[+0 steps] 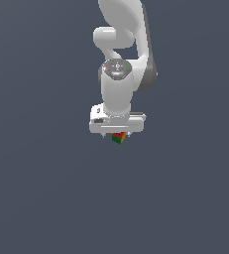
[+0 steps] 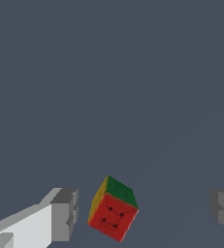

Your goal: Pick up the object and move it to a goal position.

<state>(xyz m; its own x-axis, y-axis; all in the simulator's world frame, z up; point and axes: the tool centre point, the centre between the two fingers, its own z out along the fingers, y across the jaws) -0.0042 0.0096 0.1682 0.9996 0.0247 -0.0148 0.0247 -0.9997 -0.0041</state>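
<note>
Seen from the wrist camera, the gripper (image 2: 142, 213) stands wide open, its two grey fingers (image 2: 65, 213) spread well apart with nothing held between them. One finger shows a grey ridged pad on a white body; the other shows only as a grey block at the picture's edge. The cube (image 2: 113, 208) sits in the gap between the fingers, much closer to the white-bodied one, with a thin strip of grey showing between them, and well clear of the other. It is turned at an angle to the fingers, so that three faces show at once: a red face with small dark marks, a green face and a narrow yellow-orange one.

Beyond the cube lies a plain, dark blue-grey surface (image 2: 108, 72) that fills the rest of the wrist view. No edge or corner of it shows in either picture, so the cube's place on it cannot be given.

In the exterior view, the white Panda arm (image 1: 118, 89) points straight down, its gripper (image 1: 118, 135) just above the cube (image 1: 118, 138). The cube peeks out as a small patch of red and green directly under the white hand, near the picture's middle. Whether the cube rests on the surface cannot be told. The arm's upper links rise out of the top of the frame.
</note>
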